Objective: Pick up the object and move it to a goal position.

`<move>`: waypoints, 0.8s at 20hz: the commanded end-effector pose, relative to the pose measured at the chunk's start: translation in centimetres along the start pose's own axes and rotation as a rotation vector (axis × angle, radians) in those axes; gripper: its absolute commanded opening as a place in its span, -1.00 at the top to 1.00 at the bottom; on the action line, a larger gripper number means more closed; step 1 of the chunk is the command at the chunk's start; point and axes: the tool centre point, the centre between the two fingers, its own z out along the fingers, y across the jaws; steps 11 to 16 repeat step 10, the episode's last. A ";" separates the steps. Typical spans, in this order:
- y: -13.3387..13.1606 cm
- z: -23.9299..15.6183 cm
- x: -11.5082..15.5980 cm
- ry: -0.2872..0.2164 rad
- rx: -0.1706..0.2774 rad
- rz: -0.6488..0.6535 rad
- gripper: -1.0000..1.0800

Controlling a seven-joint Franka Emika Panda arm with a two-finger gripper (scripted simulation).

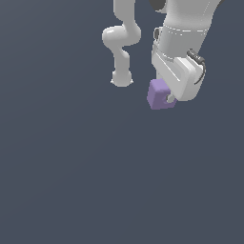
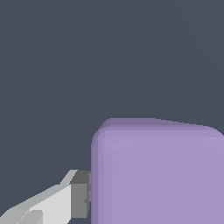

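Observation:
The light-purple cube sits between the fingers of my gripper, just under the white hand in the exterior view's upper right. The gripper is shut on the cube. In the wrist view the cube fills much of the picture, and one grey finger pad presses against its side. The other finger is out of that view. No goal marker shows in either view. I cannot tell how high the cube is above the floor.
The arm's white links and base stand behind the gripper, toward the exterior view's left. A plain dark grey-blue floor fills the rest of both views.

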 end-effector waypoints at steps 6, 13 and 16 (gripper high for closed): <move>-0.8 -1.7 -0.8 -0.001 -0.001 0.000 1.00; -0.9 -1.9 -0.9 -0.001 -0.001 0.000 1.00; -0.9 -1.9 -0.9 -0.001 -0.001 0.000 1.00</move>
